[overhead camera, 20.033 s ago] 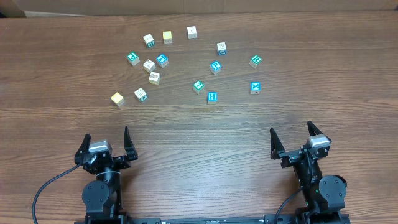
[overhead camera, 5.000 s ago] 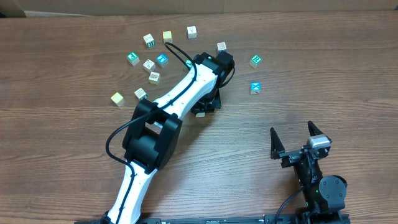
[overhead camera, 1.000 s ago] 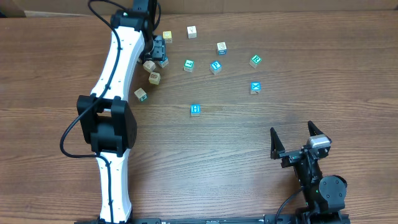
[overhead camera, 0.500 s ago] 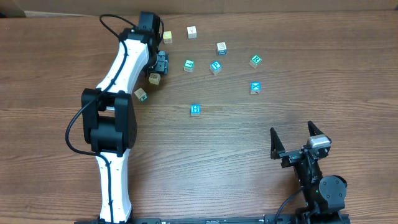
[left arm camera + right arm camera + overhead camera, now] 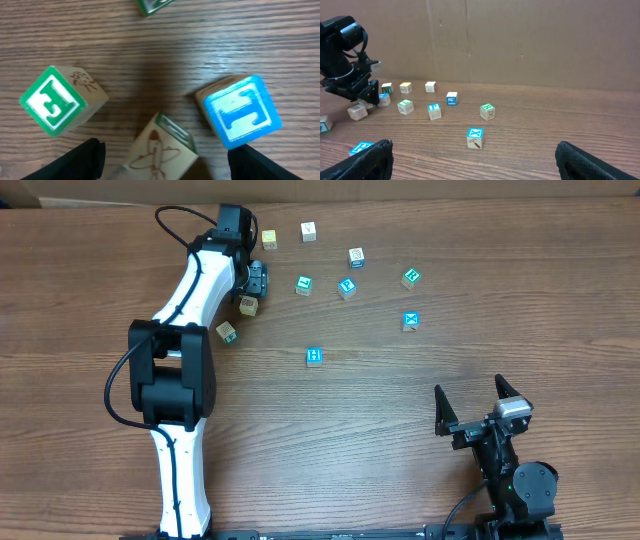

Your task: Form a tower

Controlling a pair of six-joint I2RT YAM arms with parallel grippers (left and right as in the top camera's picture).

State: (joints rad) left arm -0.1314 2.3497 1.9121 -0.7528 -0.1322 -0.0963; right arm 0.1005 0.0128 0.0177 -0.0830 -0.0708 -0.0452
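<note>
Left arm's off its parking spot at the near worktop edge and stretched to the far-left cubes, left gripper point(image 5: 258, 278) hovering there. Blue cube point(image 5: 314, 356) has slid nearer, teal cube point(image 5: 303, 284) farther back.

Your overhead view looks straight down on the whole surface point(image 5: 400, 440), its near edge at six o'clock. Left wrist view faces down, close over a blue-faced cube point(image 5: 242, 112) at eleven o'clock. Right wrist view sits low at the right pincer point(image 5: 472, 405), five o'clock, looking level toward twelve; its X cube point(image 5: 475, 134) shows overhead too.
</note>
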